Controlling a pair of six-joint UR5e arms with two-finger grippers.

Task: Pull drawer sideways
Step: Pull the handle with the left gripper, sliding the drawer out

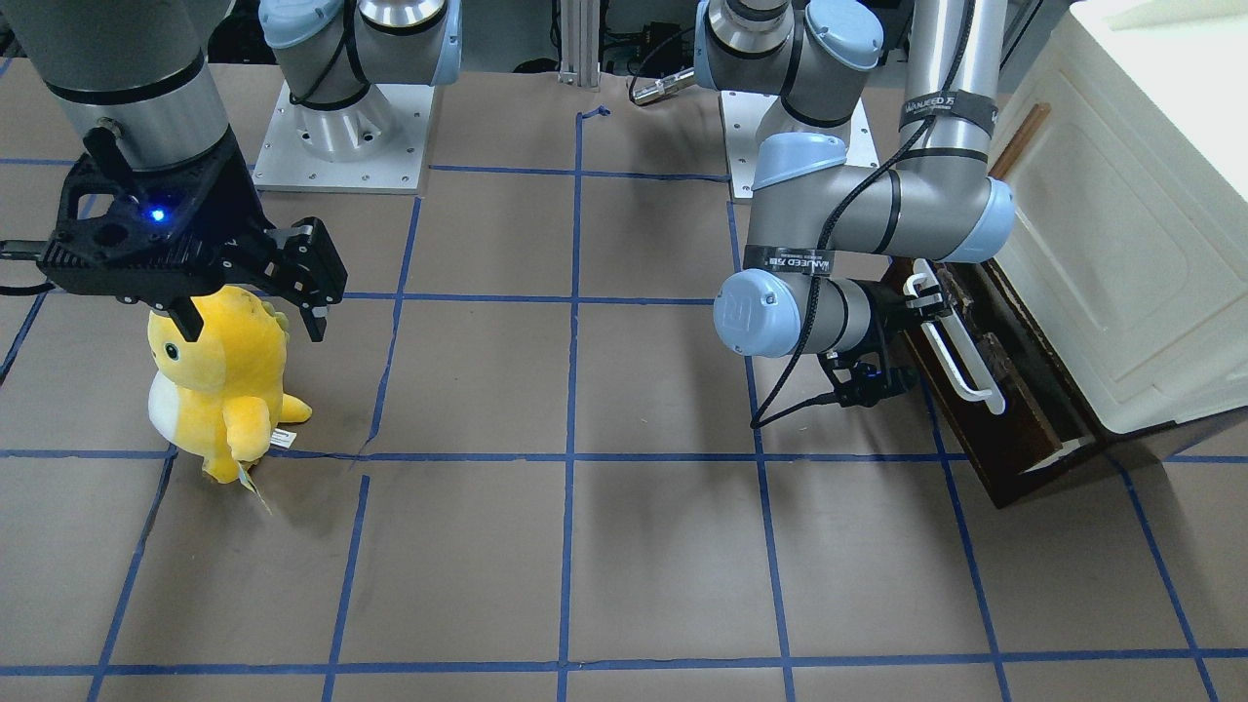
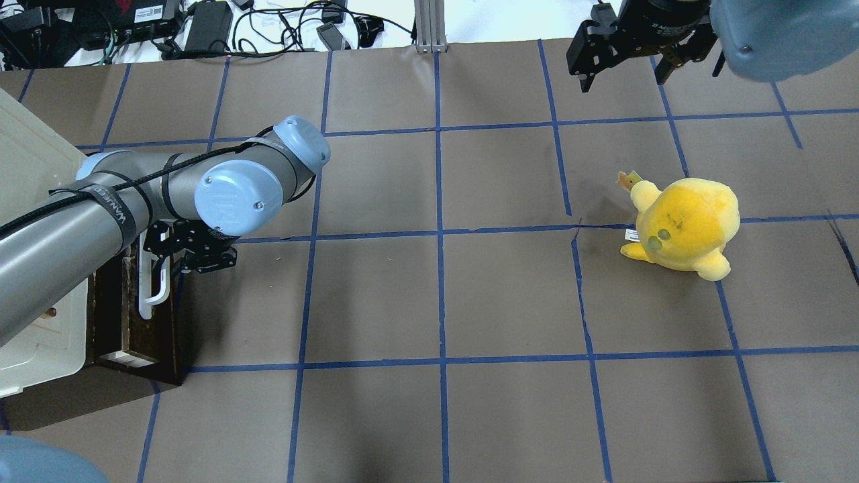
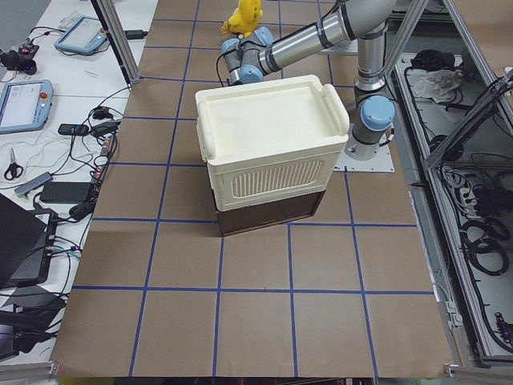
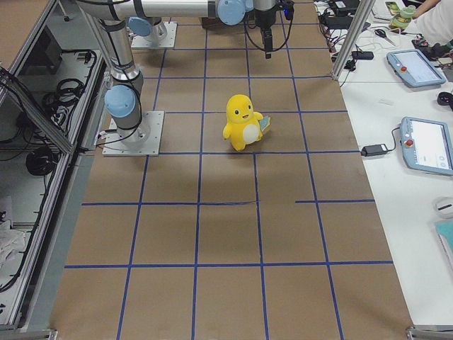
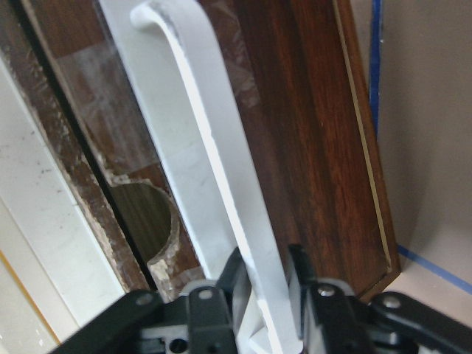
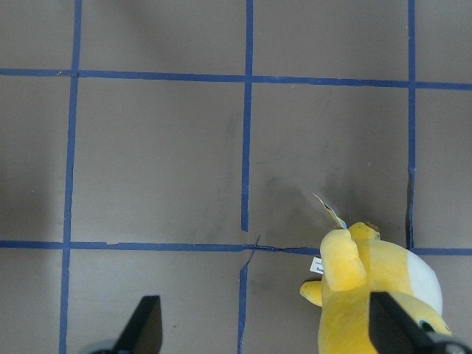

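Note:
The dark brown drawer (image 1: 1019, 429) sits at the bottom of the cream-white cabinet (image 1: 1121, 244), pulled out a little, with a strip of pale inner wall showing. Its white bar handle (image 1: 960, 361) runs along the front. My left gripper (image 1: 921, 300) is shut on one end of that handle. In the left wrist view the fingers (image 5: 214, 310) sit on either side of the handle (image 5: 221, 169) against the drawer front (image 5: 310, 133). The overhead view shows the drawer (image 2: 144, 329) and left gripper (image 2: 161, 253). My right gripper (image 1: 253, 327) is open and empty, hovering above a plush toy.
A yellow plush toy (image 1: 219, 380) stands on the brown paper table cover with blue tape lines, far from the drawer; it also shows in the overhead view (image 2: 684, 225) and the right wrist view (image 6: 376, 287). The cabinet (image 3: 272, 144) stands at the table's left end.

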